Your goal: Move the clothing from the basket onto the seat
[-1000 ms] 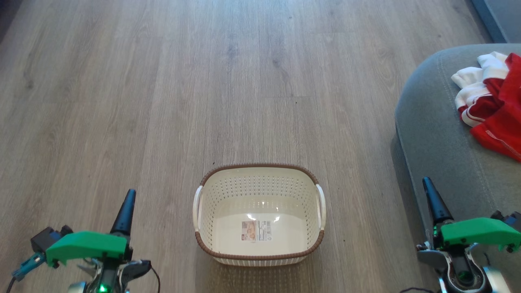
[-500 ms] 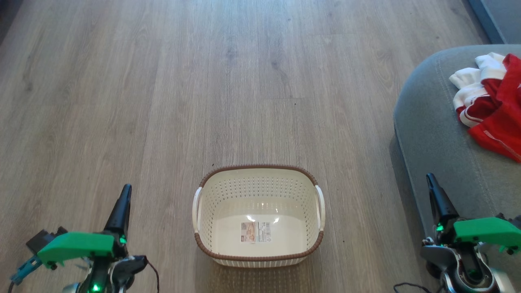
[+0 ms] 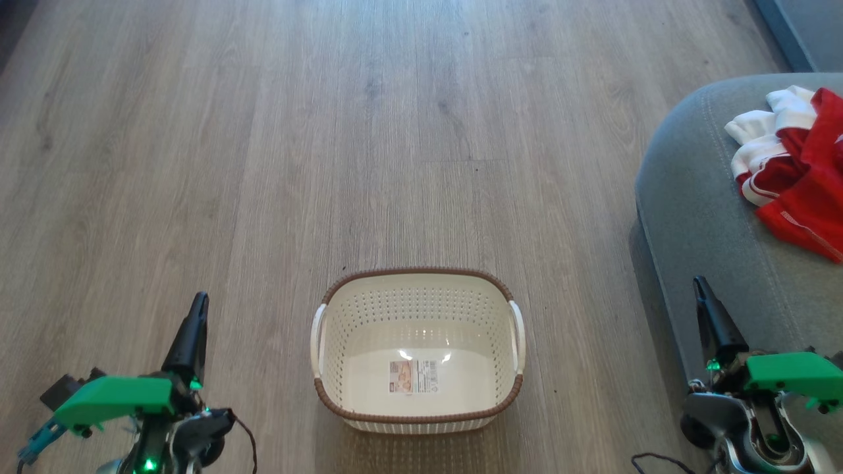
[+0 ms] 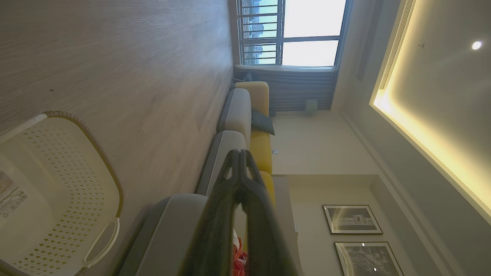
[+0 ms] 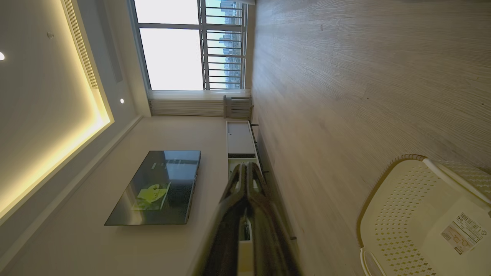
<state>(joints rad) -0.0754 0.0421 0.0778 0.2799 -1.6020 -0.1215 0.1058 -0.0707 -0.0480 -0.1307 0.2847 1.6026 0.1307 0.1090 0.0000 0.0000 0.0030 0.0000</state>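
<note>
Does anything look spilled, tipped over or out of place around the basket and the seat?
Nothing stands out. The basket stands upright and empty on the wooden floor, and the red and white clothing lies crumpled on the grey seat.

There is one basket (image 3: 421, 270) with two handles (image 3: 318, 339) and one label (image 3: 413, 376), one seat (image 3: 698, 217) bearing one heap of clothing (image 3: 800, 181), one left gripper (image 3: 199, 301), one right gripper (image 3: 699, 284), two framed pictures (image 4: 352, 219) and one television (image 5: 157, 188).
</note>
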